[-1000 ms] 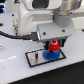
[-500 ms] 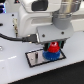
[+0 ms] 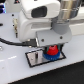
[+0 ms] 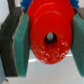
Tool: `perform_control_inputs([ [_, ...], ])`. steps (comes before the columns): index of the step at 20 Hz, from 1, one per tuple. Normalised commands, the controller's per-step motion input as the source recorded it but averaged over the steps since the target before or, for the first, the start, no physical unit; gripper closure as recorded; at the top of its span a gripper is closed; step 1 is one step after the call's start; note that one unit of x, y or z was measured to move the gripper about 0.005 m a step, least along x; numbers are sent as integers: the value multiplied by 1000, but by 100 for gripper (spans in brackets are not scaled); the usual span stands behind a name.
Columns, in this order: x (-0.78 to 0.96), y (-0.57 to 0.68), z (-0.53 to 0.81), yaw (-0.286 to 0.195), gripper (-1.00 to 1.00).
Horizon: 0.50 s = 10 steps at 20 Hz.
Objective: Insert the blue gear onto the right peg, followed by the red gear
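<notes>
red gear (image 4: 49,36): rigid moulded plastic, glossy face, raised middle with a bore through it. i judge it light and stiff, no give under pressure, somewhat slick on the face, so the rim is the place to take it, two opposite edges, squarely, so it cannot tip off axis. not fragile as far as i can tell.

in the wrist view it sits between my green finger pads (image 4: 22,45), one pad on each side of the disc, both appearing to press its edge. my gripper (image 4: 49,40) is clamped on the red gear, bore facing the camera and roughly centred between the pads.

in the exterior view the red gear (image 3: 51,50) is low over the blue gear (image 3: 50,56), whose toothed rim shows beneath and around it. blue gear looks already seated on the light silvery, black-edged base plate (image 3: 35,59), toward the exterior view's right end of it. the peg itself is hidden by the gears, so i cannot tell whether the red bore has met it or whether red touches blue.

my gripper (image 3: 52,48) hangs straight above the stack, white arm housing (image 3: 37,20) behind, white table (image 3: 70,70) all round the plate.

judgement: blue done, red at the insertion step.
</notes>
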Motion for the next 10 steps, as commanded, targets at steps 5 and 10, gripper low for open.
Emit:
perform_control_inputs([
  [5,60,-19,-184,0,-100],
  [10,5,11,77,0,-100],
])
